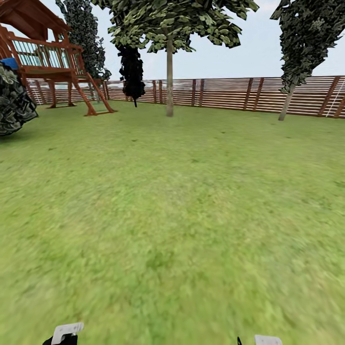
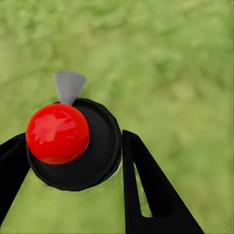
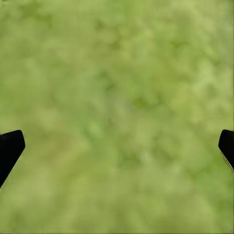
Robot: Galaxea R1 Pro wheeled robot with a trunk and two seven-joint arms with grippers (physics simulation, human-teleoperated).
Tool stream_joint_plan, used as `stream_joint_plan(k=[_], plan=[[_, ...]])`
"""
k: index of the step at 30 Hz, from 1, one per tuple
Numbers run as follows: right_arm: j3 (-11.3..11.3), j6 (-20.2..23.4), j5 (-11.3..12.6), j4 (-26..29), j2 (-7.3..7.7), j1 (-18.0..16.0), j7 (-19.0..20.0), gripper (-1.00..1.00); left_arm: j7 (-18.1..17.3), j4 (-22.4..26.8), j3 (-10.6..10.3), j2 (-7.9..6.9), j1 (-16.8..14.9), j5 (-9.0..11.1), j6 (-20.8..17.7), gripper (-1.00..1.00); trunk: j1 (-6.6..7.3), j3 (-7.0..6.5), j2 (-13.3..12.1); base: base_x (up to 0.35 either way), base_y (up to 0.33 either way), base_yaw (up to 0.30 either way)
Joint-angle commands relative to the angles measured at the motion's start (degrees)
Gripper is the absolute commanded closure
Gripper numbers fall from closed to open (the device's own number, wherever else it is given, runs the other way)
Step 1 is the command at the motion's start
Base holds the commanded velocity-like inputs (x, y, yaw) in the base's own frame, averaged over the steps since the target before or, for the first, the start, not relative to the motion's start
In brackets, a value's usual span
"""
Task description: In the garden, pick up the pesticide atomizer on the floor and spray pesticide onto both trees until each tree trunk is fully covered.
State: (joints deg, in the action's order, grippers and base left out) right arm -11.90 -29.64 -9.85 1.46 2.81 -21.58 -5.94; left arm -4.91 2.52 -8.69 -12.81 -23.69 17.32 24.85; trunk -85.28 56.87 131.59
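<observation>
Your left gripper (image 2: 73, 156) pinches the sprayer (image 2: 73, 144) by its black cap, red button up; what it holds inside is hidden. Drive straight across the grass (image 1: 172, 215) toward the nearer tree (image 1: 169, 76) by the fence (image 1: 230, 93), nozzle steady. Your right gripper (image 3: 117, 146) is spread wide and empty.

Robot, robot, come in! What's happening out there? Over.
Left pincer shut on atomizer. Right pincer open over grass. Tree trunk ahead; lawn between.

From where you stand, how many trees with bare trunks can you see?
2: one straight-trunked tree at centre before the fence, one leaning tree at right. Others may be hidden behind the foliage by the playset.
</observation>
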Motion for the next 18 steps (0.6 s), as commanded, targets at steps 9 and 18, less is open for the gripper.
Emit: stream_joint_plan(k=[9,18], plan=[[-0.31,-0.15,-0.61,-0.06,0.0,-0.04,-0.3,-1.0,-0.28,-0.06,-0.39,-0.02,-0.04,0.61,0.2,1.0,-0.03,0.05,0.02,0.34,0.0,0.0],[-0.31,-0.15,-0.61,-0.06,0.0,-0.04,-0.3,-1.0,-0.28,-0.06,-0.37,-0.02,-0.04,0.61,0.2,1.0,-0.03,0.05,0.02,0.34,0.0,0.0]])
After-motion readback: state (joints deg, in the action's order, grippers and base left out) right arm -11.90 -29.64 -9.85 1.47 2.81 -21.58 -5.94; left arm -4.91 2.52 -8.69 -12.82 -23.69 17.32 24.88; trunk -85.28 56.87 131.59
